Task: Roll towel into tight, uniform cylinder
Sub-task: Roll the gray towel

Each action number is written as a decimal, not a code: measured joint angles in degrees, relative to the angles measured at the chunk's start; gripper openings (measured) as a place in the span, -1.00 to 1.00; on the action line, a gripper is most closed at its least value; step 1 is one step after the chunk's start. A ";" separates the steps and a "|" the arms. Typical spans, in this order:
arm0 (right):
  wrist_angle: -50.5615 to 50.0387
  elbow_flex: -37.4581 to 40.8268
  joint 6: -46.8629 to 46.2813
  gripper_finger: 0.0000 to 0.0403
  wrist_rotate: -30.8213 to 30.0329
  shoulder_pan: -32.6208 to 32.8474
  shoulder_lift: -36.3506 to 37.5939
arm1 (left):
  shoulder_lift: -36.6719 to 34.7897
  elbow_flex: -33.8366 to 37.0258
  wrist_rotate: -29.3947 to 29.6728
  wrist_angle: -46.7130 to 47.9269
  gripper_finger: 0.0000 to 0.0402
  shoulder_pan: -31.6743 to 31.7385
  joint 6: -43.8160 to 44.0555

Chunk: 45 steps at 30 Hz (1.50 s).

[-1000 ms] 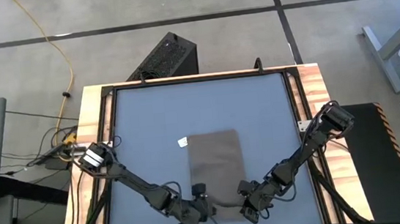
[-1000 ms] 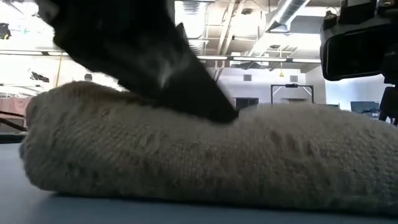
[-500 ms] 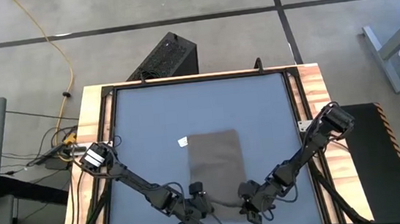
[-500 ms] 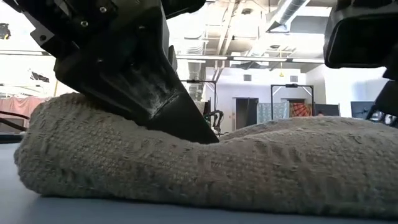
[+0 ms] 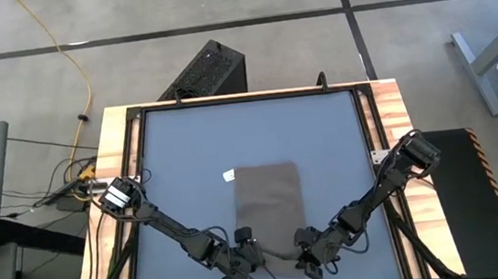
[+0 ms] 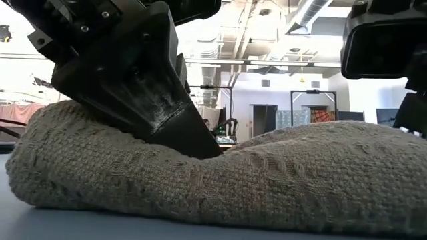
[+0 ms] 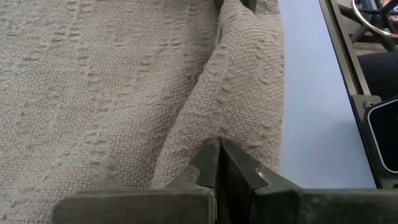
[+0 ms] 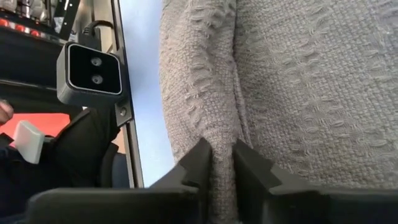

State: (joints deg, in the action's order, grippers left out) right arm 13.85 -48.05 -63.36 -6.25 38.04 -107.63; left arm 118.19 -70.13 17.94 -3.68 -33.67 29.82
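Observation:
The taupe towel (image 5: 269,206) lies on the blue table, its far part flat, its white tag (image 5: 228,175) at the far left corner. Its near edge is bunched into a thick roll (image 6: 267,187) that rests on the table. My left gripper (image 5: 251,254) is at the roll's left end and my right gripper (image 5: 304,253) at its right end. Both are shut on cloth. In the low view my left gripper's finger (image 6: 180,127) sinks into the top of the roll, and my right gripper's body (image 6: 383,40) shows at the upper right. My left gripper pinches a raised fold of the towel (image 7: 231,127) between its two fingers, at the left end of the near roll. The fingers slant down from the table's left. The roll lies on the table and is dented where the finger meets it (image 6: 213,153). My right gripper pinches a ridge of the towel (image 8: 222,140) between its two fingers, at the right end of the near roll. The fingers come from the table's right. The cloth there lies on the table; how many layers it holds I cannot tell.
The table's dark near frame (image 7: 357,93) and a small camera (image 8: 92,74) stand just beyond the roll at the near edge. Bare blue table (image 5: 185,146) lies to the far side and to the left and right of the towel.
In the low view my left gripper has come down and pressed deeper into the roll's left part. The dent beside its finger has grown. The roll's left end has bulged and slid toward the near edge, while the right part has stayed about where it was.

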 joint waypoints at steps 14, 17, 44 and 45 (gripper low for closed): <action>-21.06 0.12 -0.41 0.22 1.24 -1.96 11.05 | 0.02 0.02 -2.25 1.63 -1.00 -0.92 1.53; -26.60 0.17 0.03 0.23 -0.63 -1.74 14.38 | 0.02 0.02 -2.30 1.68 -1.00 -0.91 1.51; -12.81 -0.04 39.92 0.23 -26.00 12.28 7.45 | -0.02 0.00 -10.41 4.03 -1.00 4.61 5.49; -12.57 -0.04 39.92 0.23 -26.43 12.32 6.74 | -0.02 -0.01 -10.41 4.12 -1.00 4.61 5.84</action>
State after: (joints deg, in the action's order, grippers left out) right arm 1.28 -48.10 -23.44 -32.68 50.36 -100.90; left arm 118.17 -70.14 7.53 0.44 -29.06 35.67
